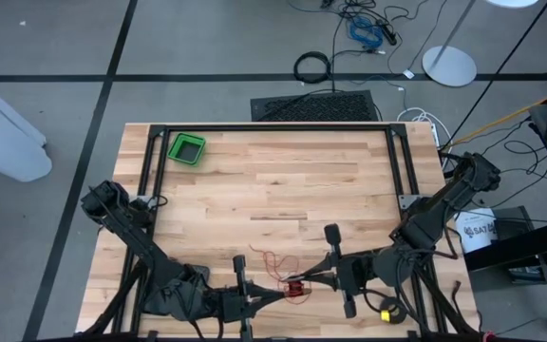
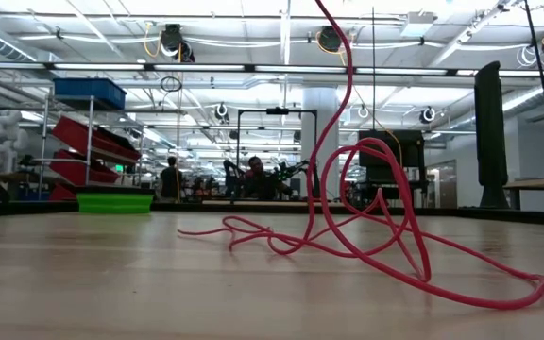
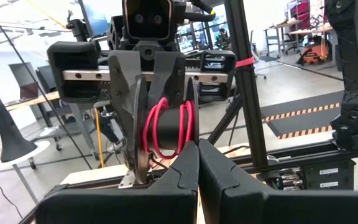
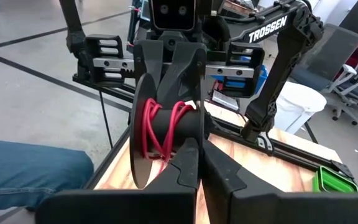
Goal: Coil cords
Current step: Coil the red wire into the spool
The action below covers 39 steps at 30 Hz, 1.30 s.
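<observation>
From above, we find the left gripper [image 1: 272, 294] and right gripper [image 1: 304, 281] meeting at six o'clock on the table [image 1: 283, 180], fingers together. Low view: loose red cord [image 2: 376, 236] trails across the wood. Wrist views: its turns wrap a black spool between the facing fingers.

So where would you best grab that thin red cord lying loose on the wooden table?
Probably take the thin red cord at the loop arching up off the wooden table, coming from above, one pincer finger on each side: there it stands clear of the wood; the flat stretches leave no room beneath.
</observation>
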Tool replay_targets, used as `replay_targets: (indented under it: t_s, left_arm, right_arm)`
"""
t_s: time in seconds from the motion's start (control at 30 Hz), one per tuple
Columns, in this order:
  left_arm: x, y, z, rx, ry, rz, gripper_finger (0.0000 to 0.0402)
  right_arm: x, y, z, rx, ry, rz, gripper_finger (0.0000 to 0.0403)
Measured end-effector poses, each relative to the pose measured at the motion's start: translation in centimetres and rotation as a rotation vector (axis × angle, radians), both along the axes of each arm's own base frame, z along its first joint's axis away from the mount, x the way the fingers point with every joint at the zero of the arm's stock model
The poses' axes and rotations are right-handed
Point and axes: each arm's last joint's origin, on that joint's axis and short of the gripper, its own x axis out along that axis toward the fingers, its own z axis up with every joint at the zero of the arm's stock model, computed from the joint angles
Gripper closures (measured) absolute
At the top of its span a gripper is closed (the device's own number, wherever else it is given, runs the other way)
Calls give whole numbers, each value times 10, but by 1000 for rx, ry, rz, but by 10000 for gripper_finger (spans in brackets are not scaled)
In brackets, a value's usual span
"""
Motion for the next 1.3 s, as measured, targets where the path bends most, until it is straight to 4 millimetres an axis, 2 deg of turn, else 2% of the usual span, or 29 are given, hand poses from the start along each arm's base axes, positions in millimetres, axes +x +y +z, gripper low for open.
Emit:
replay_targets:
  t_s: [0.5,1.3]
  left_arm:
    - [0,1,0,-12,-5,4,353]
    - [-7,-3,1,2,6,123,349]
  right_arm:
    - [0,0,0,1,0,2,403]
    - [-6,-3,3,-18,0,-44,403]
